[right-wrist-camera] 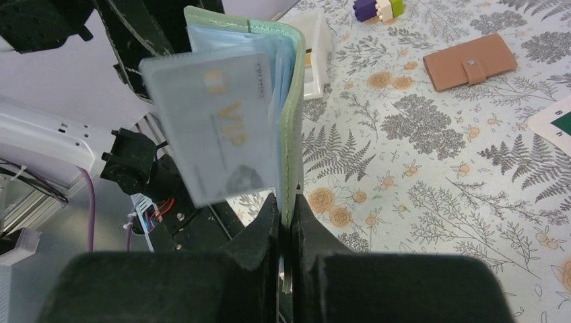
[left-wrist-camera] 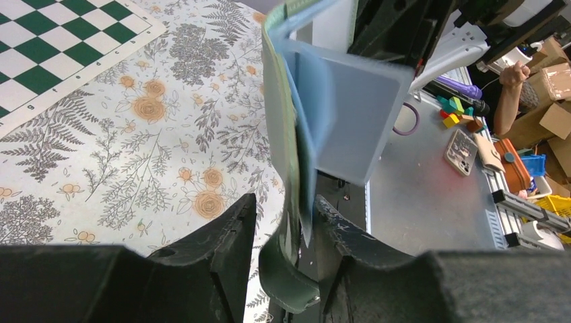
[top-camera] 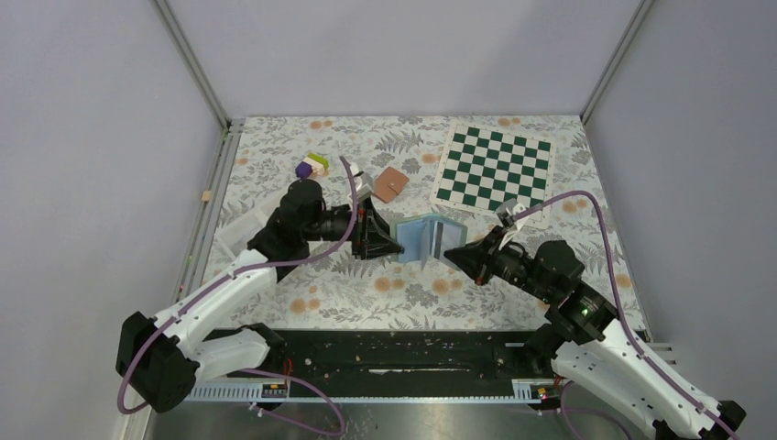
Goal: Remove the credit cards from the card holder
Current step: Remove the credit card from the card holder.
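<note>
The card holder (top-camera: 421, 236) has a light green cover and pale blue clear pages. It stands open and upright above the floral cloth, between my two grippers. My right gripper (top-camera: 449, 249) is shut on the lower edge of the green cover (right-wrist-camera: 291, 114); its jaws (right-wrist-camera: 288, 208) pinch it tight. My left gripper (top-camera: 394, 247) is part open at the opposite side, its fingers (left-wrist-camera: 286, 215) around the cover's edge, its curled strap and some blue pages (left-wrist-camera: 337, 114). One credit card (right-wrist-camera: 215, 128), pale with gold "VIP" lettering, sits inside a fanned-out page. No card lies loose.
A brown wallet (top-camera: 391, 184) lies behind the holder, with coloured toy blocks (top-camera: 311, 166) to its left. A green-and-white chessboard mat (top-camera: 496, 167) lies at the back right. A white tray (top-camera: 240, 229) sits at the cloth's left edge.
</note>
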`<control>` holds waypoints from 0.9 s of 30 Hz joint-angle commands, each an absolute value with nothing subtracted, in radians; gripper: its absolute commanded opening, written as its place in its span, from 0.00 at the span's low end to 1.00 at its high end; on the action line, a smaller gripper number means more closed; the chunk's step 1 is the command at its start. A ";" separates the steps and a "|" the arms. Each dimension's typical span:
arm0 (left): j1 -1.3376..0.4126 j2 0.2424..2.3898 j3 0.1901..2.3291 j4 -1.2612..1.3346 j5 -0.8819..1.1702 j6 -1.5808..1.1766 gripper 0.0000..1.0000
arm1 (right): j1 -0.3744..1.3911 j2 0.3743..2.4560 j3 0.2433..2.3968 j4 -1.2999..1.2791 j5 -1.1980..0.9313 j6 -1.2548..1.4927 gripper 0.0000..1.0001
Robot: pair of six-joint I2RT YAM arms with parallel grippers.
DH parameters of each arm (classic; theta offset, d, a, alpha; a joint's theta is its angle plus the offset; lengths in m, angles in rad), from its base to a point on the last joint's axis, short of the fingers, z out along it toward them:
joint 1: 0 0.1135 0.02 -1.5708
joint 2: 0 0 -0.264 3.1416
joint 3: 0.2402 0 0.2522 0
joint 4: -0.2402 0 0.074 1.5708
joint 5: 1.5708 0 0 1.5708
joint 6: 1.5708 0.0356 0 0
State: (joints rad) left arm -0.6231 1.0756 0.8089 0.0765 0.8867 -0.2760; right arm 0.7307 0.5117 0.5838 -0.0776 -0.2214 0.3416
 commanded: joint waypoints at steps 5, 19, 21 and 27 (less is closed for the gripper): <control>-0.623 1.094 0.885 0.037 0.837 -0.273 0.39 | 0.727 0.540 0.606 -0.037 -0.234 0.333 0.00; -0.622 1.107 0.891 -0.031 0.803 -0.280 0.54 | 0.726 0.534 0.596 -0.041 -0.186 0.326 0.00; -0.623 1.102 0.888 -0.030 0.801 -0.284 0.57 | 0.726 0.536 0.593 -0.045 -0.178 0.327 0.00; -0.623 1.088 0.860 0.007 0.769 -0.333 0.67 | 0.727 0.546 0.596 -0.059 -0.161 0.322 0.00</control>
